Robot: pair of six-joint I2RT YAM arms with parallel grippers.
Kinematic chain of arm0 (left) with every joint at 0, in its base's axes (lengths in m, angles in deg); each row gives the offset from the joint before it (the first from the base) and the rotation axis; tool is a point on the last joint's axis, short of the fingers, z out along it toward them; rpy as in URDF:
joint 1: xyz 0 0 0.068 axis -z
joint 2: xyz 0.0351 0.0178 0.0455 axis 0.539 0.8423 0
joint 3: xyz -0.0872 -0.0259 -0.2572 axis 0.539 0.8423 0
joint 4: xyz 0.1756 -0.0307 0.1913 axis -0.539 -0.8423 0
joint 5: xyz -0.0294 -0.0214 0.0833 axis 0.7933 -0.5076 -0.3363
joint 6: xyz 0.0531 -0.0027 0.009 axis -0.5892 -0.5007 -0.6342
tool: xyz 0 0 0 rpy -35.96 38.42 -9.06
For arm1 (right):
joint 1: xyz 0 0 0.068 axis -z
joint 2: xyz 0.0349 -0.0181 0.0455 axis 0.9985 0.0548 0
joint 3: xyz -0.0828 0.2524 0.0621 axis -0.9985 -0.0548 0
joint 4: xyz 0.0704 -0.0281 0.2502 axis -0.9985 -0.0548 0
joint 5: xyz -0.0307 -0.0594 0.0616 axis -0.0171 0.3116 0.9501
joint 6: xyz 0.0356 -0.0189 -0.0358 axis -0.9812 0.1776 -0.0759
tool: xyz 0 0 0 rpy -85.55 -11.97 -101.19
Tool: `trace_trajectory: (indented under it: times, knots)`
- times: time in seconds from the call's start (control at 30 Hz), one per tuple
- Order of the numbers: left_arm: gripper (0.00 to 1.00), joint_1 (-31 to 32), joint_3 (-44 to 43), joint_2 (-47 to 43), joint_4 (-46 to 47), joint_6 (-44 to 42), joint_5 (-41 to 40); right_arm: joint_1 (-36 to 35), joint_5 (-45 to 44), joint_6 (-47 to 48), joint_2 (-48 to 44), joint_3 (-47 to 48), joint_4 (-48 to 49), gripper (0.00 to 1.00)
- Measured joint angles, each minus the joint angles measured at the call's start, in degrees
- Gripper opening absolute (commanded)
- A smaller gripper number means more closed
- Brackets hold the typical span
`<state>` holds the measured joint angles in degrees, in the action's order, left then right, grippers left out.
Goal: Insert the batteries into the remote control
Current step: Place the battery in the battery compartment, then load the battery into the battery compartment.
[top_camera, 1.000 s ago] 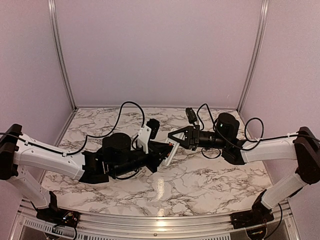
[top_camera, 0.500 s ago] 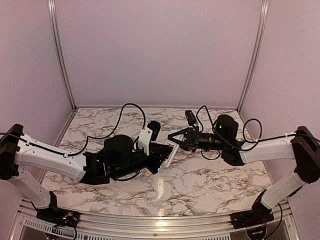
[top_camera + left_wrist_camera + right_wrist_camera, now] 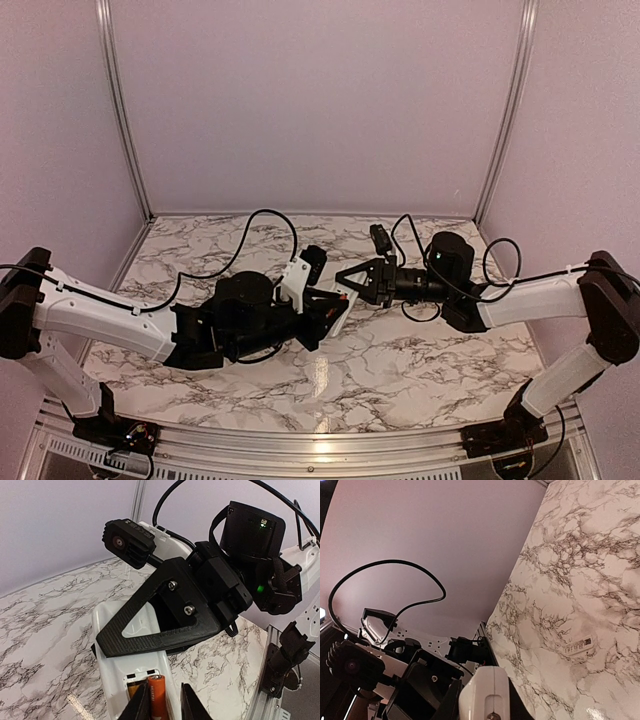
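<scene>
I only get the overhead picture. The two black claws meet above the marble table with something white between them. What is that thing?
Observer: The left wrist camera shows that it is the remote control, turned back side up with its battery bay open.
Operator: Is anything in the bay?
Observer: Yes, an orange battery sits at the bay, between the fingers of the left gripper.
Operator: Is there a lid for it anywhere?
Observer: Perhaps. The right wrist camera shows a small white flat piece lying on the table, apart from both arms.
</scene>
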<state>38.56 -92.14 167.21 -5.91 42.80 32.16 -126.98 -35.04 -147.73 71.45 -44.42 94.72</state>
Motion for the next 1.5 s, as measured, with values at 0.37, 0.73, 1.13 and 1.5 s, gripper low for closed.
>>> trace_trajectory:
  times: [0.37, 0.73, 1.13, 1.5]
  knots:
    - [0.60, 0.28, -0.24, -0.15, -0.72, -0.11, -0.20, 0.15, -0.31, -0.13, 0.98, -0.39, 0.13, 0.00]
    - [0.61, -1.44, -0.66, -4.59, -8.15, -3.45, -1.90, 0.15, 3.08, -0.15, 1.09, -0.63, 1.42, 0.00]
    - [0.53, -4.37, -0.96, -15.69, -20.39, -22.25, 13.33, -0.63, 7.76, 4.09, 3.56, 0.35, -2.99, 0.00]
    - [0.34, -2.54, -1.09, -13.09, -28.04, -36.59, 18.75, -2.80, 10.08, 8.50, 6.01, 4.44, -9.33, 0.00]
